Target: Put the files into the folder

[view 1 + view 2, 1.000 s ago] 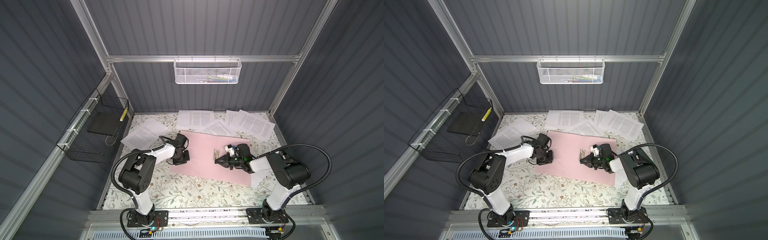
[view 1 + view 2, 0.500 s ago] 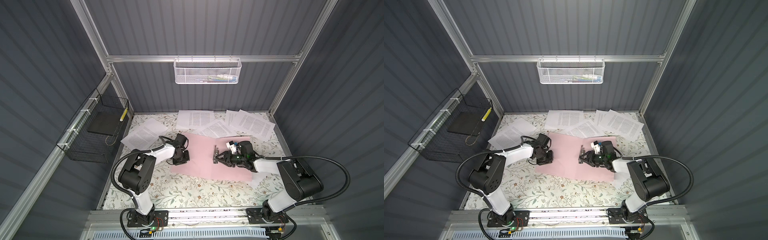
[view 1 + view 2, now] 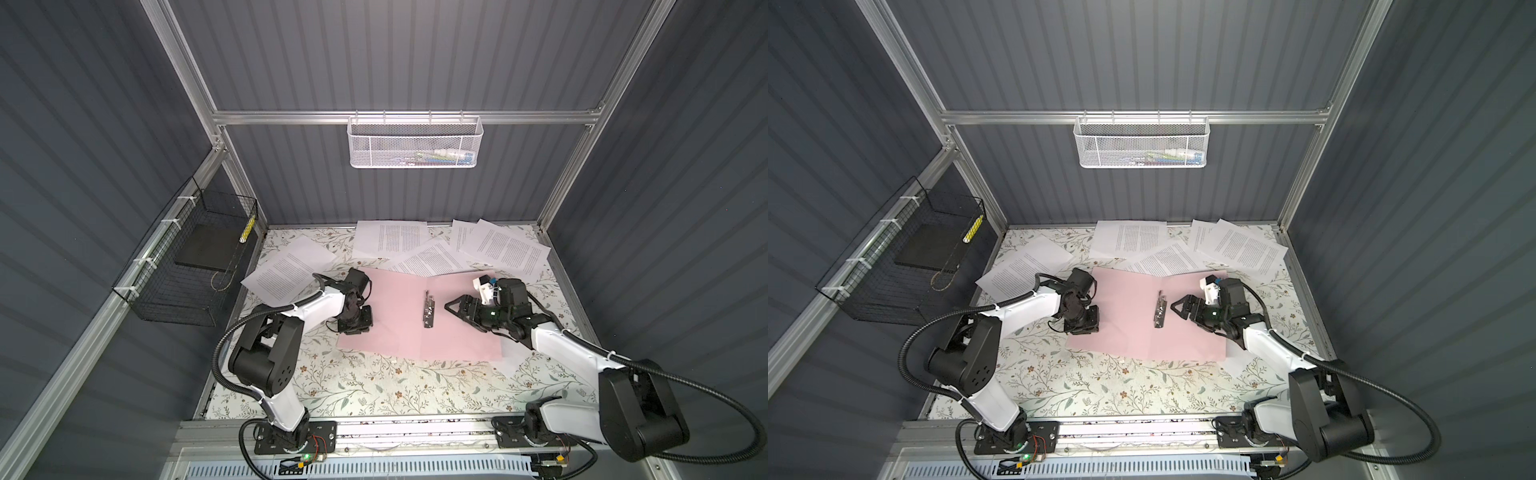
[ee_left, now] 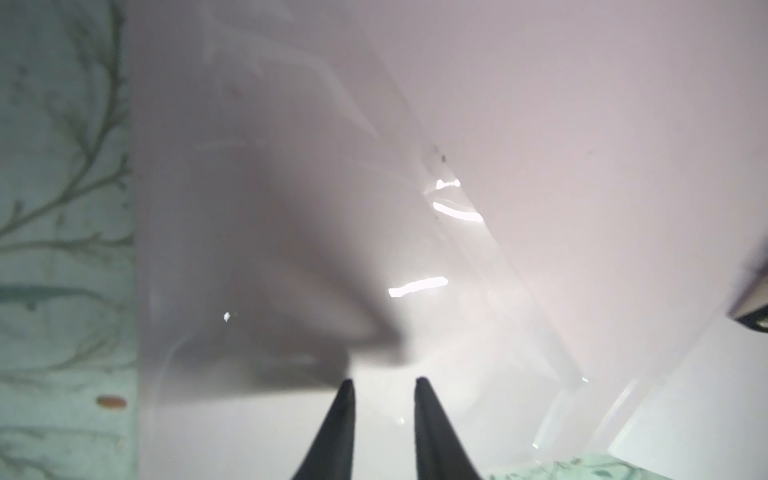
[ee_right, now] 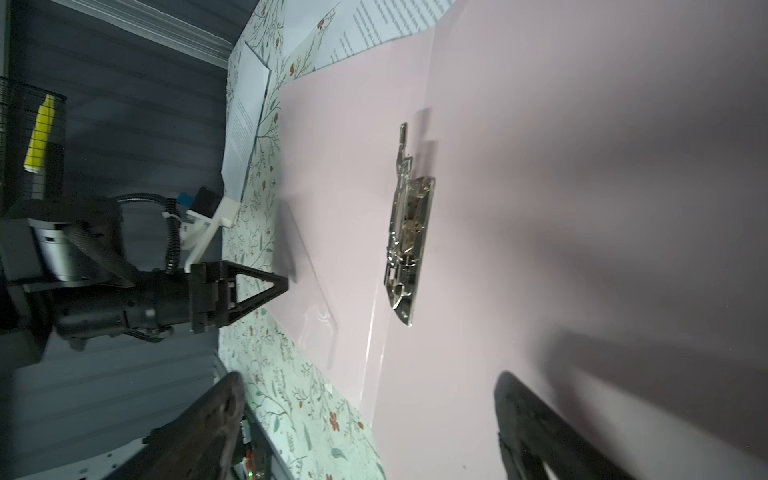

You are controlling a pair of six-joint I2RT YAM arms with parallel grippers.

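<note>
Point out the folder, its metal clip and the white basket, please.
folder (image 3: pixel 395 316) in a top view, bare left leaf
metal clip (image 5: pixel 409 232), right wrist view, its middle
white basket (image 3: pixel 1142 147) in a top view, front mesh

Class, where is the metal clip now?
In both top views the metal clip lies on the open pink folder's fold, just left of the right end effector.

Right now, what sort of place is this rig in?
Probably an enclosed robot test cell, not an office: grey ribbed wall panels on an aluminium frame, two arms bolted to a front rail, floral-covered table.
</note>
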